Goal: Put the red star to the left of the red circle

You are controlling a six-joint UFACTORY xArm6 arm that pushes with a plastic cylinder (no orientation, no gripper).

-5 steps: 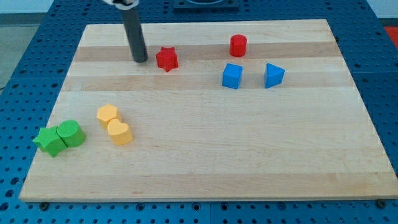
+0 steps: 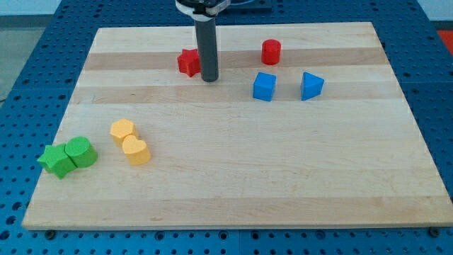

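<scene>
In the camera view, the wooden board (image 2: 233, 177) lay on a blue perforated table (image 2: 28, 64), and all its blocks sat inside its edges. The dark rod came down from the view's top, and my tip (image 2: 209, 78) rested on the board just at the view's right of the red star (image 2: 187, 61), a little below it and touching or nearly touching it; the rod hid the star's right-hand points. The arm carried no fingers, only the rod, so there was nothing to open or close. The red circle (image 2: 271, 52) stood well apart at the view's right of the star, near the board's top edge, with bare wood between the two. Below the circle sat the blue cube (image 2: 264, 86), and just to its right the blue triangle (image 2: 311, 85). Toward the view's lower left, the two yellow blocks (image 2: 130, 142) touched each other, and the green star (image 2: 56, 161) and green block (image 2: 82, 151) pressed together close to the board's left edge. The board's lower right half held open wood.
</scene>
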